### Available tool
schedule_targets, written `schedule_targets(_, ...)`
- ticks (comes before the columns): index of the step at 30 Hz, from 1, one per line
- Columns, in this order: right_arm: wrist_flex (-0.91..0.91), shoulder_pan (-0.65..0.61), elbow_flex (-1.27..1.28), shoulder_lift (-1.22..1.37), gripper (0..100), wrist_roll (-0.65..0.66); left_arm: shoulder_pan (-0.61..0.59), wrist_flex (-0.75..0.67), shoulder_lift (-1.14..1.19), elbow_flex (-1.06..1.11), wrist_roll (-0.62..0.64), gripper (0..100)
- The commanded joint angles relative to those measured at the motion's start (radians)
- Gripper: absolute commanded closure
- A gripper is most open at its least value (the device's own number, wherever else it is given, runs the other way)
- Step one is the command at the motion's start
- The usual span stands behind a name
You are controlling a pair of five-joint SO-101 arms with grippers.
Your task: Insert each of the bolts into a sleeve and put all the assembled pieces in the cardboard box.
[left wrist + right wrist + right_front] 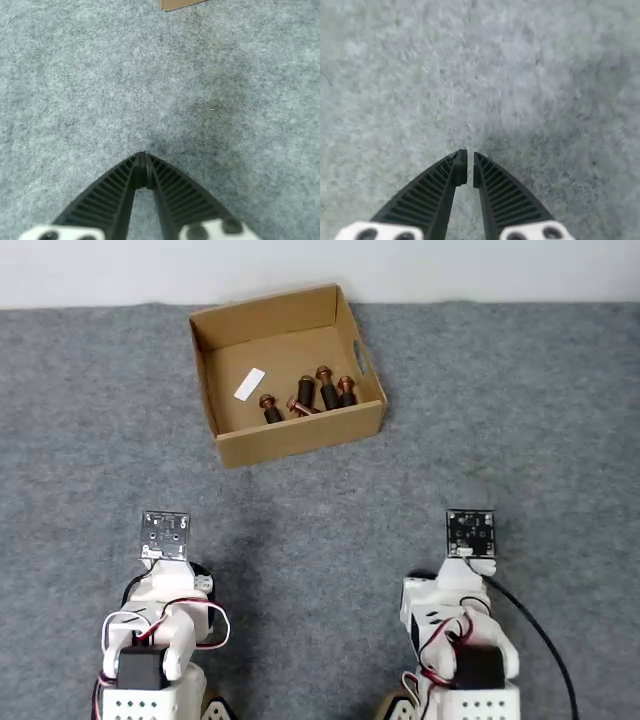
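Five bolt-and-sleeve pieces point(326, 387) lay inside the cardboard box point(300, 438), bunched on its floor against the near wall, toward the right corner. Four had their long axes running roughly far-to-near across the box, copper heads toward the far wall and dark sleeves toward the near one. The fifth, second from the left, sat skewed among them, and its axis was hard to make out. Where bolt ended and sleeve began was too small to tell on any of them.

A white slip point(250, 384) lay flat on the box floor to the left of the pieces, apart from them. Any print on it was too small to read. The box sat rotated on the grey felt point(520, 420), with a handle cutout point(358, 352) in its right wall.

Both arms sat at the near edge, well apart from the box and cut off by the frame. In the high view their camera boards point(165, 535) covered the fingers beneath.

- Left gripper point(144, 161): tips pressed together, nothing between them, felt underneath. One box corner point(180, 4) showed, clipped by the frame edge.
- Right gripper point(470, 169): tips drawn in with only a thin slit between them, pinching nothing, over bare felt.
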Motion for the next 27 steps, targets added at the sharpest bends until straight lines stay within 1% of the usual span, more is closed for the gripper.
schedule_targets(1,-0.031,0.013,0.026,-0.015,99.0,-0.003,-0.009,0.003,-0.002,-0.007,-0.006,100)
schedule_targets(27,-0.021,0.012,0.052,-0.010,98.9,-0.005,-0.009,0.003,-0.002,-0.007,-0.006,100)
